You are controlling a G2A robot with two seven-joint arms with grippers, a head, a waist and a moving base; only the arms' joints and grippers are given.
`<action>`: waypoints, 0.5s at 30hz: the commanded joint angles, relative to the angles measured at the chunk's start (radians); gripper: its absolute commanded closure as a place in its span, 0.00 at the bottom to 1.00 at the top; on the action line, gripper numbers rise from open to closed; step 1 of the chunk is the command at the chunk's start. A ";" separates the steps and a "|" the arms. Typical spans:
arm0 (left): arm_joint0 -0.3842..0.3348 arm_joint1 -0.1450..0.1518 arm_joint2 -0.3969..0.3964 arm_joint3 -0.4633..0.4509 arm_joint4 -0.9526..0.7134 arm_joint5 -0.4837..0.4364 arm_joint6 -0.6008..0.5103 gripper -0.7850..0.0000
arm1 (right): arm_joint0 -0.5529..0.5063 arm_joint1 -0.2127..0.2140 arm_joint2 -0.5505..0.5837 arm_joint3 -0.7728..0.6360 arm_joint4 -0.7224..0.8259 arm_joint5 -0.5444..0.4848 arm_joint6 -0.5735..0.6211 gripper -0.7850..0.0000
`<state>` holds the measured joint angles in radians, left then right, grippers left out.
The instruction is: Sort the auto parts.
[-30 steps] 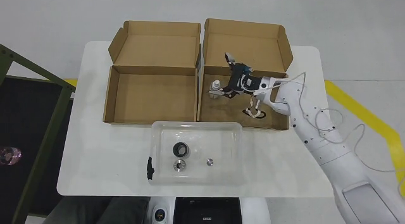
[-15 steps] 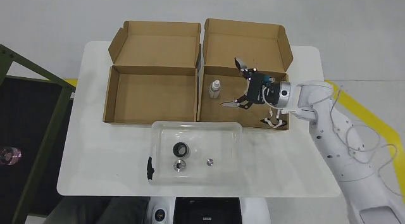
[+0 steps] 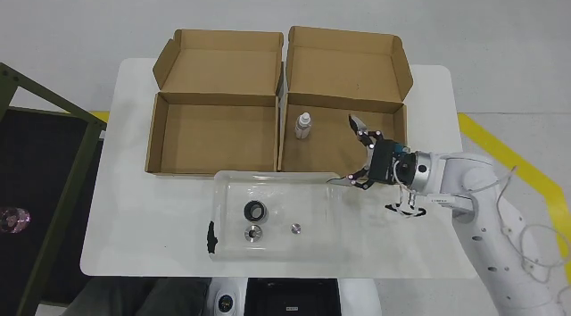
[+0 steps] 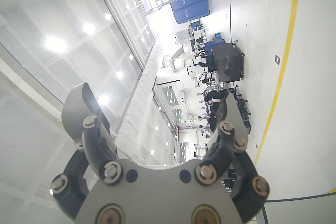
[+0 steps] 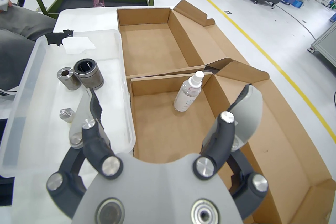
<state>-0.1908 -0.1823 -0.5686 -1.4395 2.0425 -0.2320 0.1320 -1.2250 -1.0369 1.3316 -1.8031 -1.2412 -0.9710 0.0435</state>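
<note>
A white spray bottle [image 3: 304, 125] [image 5: 189, 95] stands upright in the right cardboard box [image 3: 384, 151] [image 5: 170, 135]. The left cardboard box [image 3: 214, 137] [image 5: 155, 46] holds nothing. The clear plastic tray [image 3: 277, 178] [image 5: 15, 114] contains a black-cored bearing [image 3: 256, 210] [image 5: 88, 74], a metal cylinder [image 3: 256, 232] [image 5: 67, 78] and a small metal piece [image 3: 295, 227] [image 5: 66, 114]. My right gripper [image 3: 346, 151] [image 5: 170, 99] hangs open and empty over the right box's front edge, beside the tray's corner. My left gripper [image 4: 155, 104] is open, empty, and points out across the room.
A black scrap [image 3: 211, 237] [image 5: 59, 37] sits on the tray's near left corner. Both box lids stand open at the back. A green cart [image 3: 27, 137] stands off the table's left side. Bare white table [image 3: 134, 227] lies left of the tray.
My right gripper has drawn back from beside the bottle inside the right box to the box's front edge near the tray. The bottle stays standing where it was.
</note>
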 commanded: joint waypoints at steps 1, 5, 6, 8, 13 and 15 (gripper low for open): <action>0.000 0.000 0.000 0.000 0.000 0.000 0.000 0.00 | -0.015 0.002 0.005 -0.018 0.009 0.013 0.008 0.00; 0.000 0.000 0.000 0.000 0.000 0.000 0.000 0.00 | -0.043 0.003 -0.008 -0.057 0.012 0.020 0.022 0.00; 0.000 0.000 0.000 0.000 0.000 0.000 0.000 0.00 | -0.048 0.003 -0.014 -0.066 0.010 0.016 0.025 0.00; 0.000 0.000 0.000 0.000 0.000 0.000 0.000 0.00 | -0.055 0.004 -0.023 -0.081 0.008 0.018 0.028 0.00; 0.000 0.000 0.000 0.000 0.000 0.000 0.000 0.00 | -0.057 0.005 -0.046 -0.099 -0.007 0.000 0.041 0.00; 0.000 0.000 0.000 0.000 0.000 0.000 0.000 0.00 | -0.057 0.005 -0.046 -0.099 -0.007 0.000 0.041 0.00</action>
<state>-0.1908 -0.1823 -0.5686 -1.4395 2.0425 -0.2320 0.1320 -1.2823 -1.0323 1.2850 -1.9021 -1.2484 -0.9717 0.0847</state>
